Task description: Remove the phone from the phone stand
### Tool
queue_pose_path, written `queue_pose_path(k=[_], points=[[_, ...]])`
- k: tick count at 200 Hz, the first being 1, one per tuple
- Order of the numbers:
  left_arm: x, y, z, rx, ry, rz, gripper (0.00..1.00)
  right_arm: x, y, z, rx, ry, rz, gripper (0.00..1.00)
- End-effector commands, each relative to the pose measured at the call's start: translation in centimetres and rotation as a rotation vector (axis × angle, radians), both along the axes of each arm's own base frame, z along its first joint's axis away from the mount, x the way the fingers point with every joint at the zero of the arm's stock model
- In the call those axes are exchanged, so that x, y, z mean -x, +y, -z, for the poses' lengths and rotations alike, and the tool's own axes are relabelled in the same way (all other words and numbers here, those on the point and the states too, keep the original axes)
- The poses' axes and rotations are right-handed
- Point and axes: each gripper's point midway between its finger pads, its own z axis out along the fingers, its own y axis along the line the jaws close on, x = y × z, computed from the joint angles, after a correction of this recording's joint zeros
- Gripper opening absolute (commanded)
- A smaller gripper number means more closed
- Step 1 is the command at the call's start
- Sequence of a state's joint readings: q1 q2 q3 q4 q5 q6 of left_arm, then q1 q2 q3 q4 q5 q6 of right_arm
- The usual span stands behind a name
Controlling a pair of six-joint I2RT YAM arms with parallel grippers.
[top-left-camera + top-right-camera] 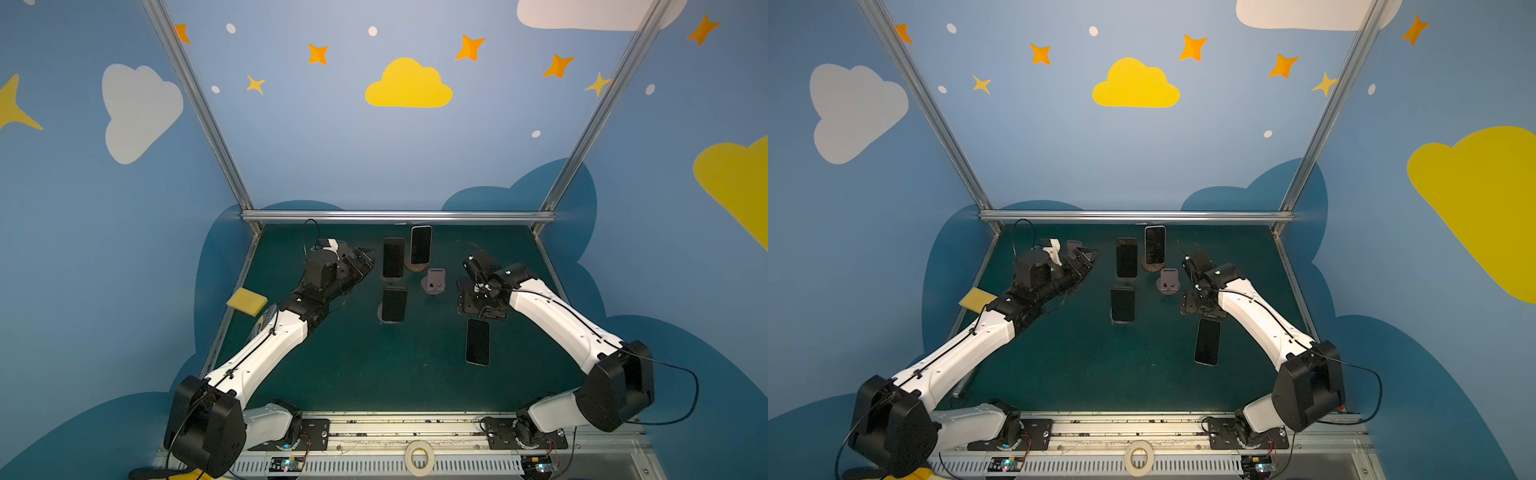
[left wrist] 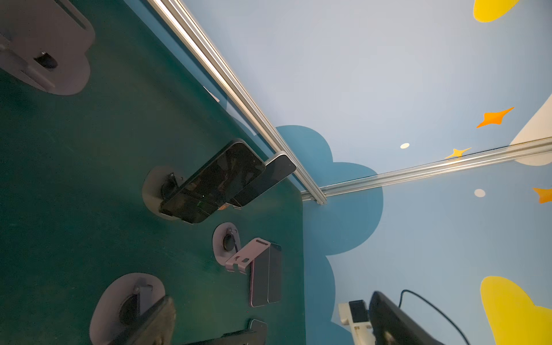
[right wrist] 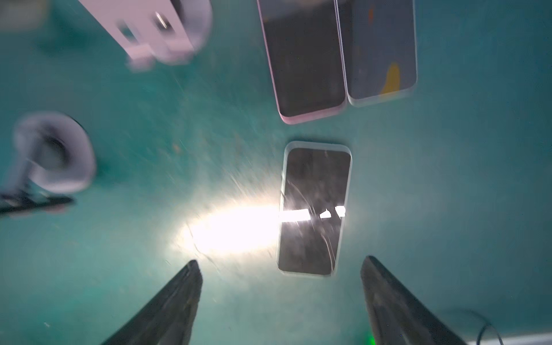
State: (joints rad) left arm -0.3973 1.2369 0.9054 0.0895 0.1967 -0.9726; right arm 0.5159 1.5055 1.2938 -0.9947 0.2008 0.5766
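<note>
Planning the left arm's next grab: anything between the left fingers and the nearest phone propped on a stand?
Nothing visible. In a top view the open left gripper sits just beside that upright phone, with only bare green mat between them.

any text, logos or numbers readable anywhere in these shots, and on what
None can be read.
Phone lying flat on the mat: dark screen, only glare in the right wrist view.
Phones on stands, such as the rear one: screens dark, no text.
Empty purple stand: no marking visible.
Circuit boards on the front rail: any print too small to read.
Walls: only painted clouds and stars, no lettering.
</note>
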Motion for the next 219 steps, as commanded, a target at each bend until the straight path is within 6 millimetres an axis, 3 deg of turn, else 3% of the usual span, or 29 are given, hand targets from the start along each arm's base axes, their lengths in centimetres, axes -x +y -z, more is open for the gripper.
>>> queue_pose_path(k=[1,40,74,121,164,219], points=[[0.0,1.2,-1.8,-0.058,-0.054,-0.050,1.00,-3.6,2.4,0.0,-0.013,-0.061,-0.012,0.86],[0.5,2.4,-3.4,-0.101,-0.102,-0.090,1.00,-9.8,6.3,1.9,-0.027,-0.093,-0.018,0.89],[0.6,3.0,-3.6,-0.109,-0.118,-0.116,1.00,-12.8,8.0,2.8,-0.021,-0.112,-0.011,0.89],[0.4,2.6,-3.3,-0.103,-0.110,-0.104,1.00,-13.9,8.7,4.4,-0.009,-0.090,-0.013,0.89],[0.3,2.4,-2.9,-0.102,-0.095,-0.096,1.00,-14.3,8.7,4.7,0.001,-0.098,-0.005,0.88],[0.2,2.2,-2.5,-0.101,-0.085,-0.086,1.00,-14.6,8.7,6.1,0.015,-0.085,0.032,0.77]])
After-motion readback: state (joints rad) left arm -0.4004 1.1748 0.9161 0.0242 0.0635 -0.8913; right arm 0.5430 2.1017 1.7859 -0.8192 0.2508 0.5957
